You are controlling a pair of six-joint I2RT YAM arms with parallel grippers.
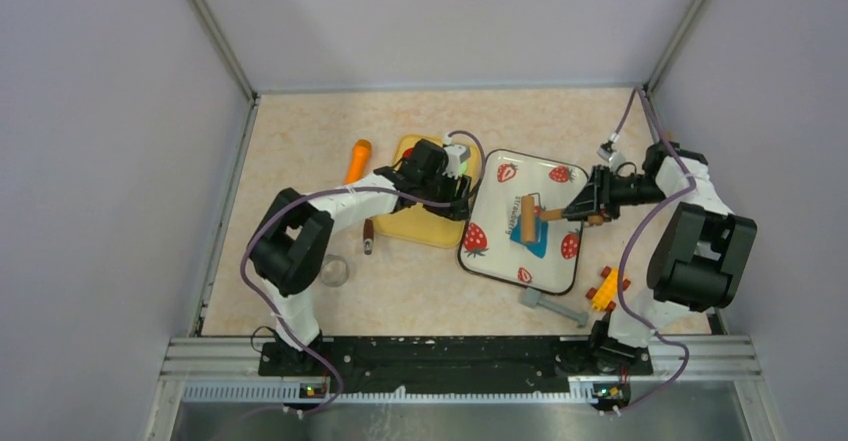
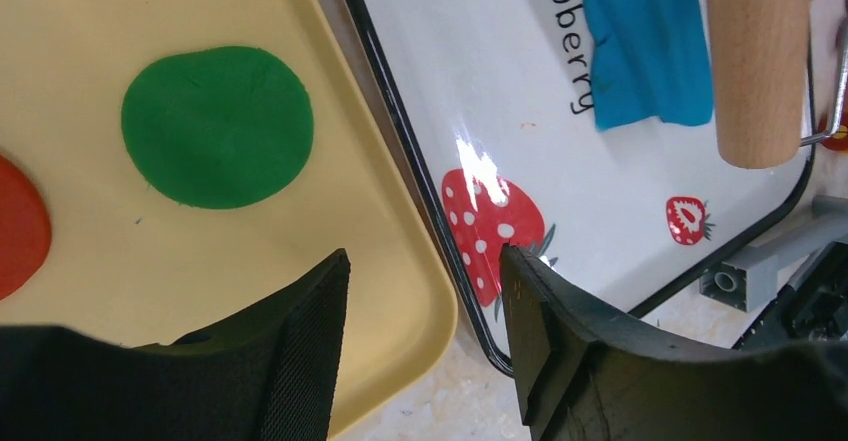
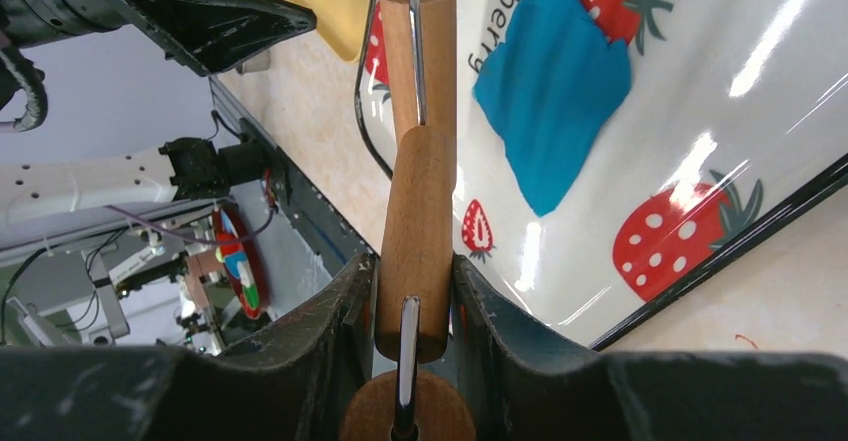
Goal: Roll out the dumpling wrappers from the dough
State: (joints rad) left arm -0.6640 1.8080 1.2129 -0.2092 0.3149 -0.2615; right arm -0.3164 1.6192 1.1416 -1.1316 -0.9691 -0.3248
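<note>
The dough [image 3: 555, 91] lies flattened, blue and irregular, on the tray [image 3: 700, 161].

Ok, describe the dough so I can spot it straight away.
Find the white strawberry-print tray mid-table. On it, next to the wooden rolling pin, lies the dough: a flat, ragged bright-blue patch, unlike the round green disc on the yellow tray alongside.

The white, black-rimmed square tray [image 2: 610, 211] printed with red strawberries is displaying black lettering [image 2: 568, 41] reading "awberry"; the word's opening letters are falling outside the left wrist view.
</note>
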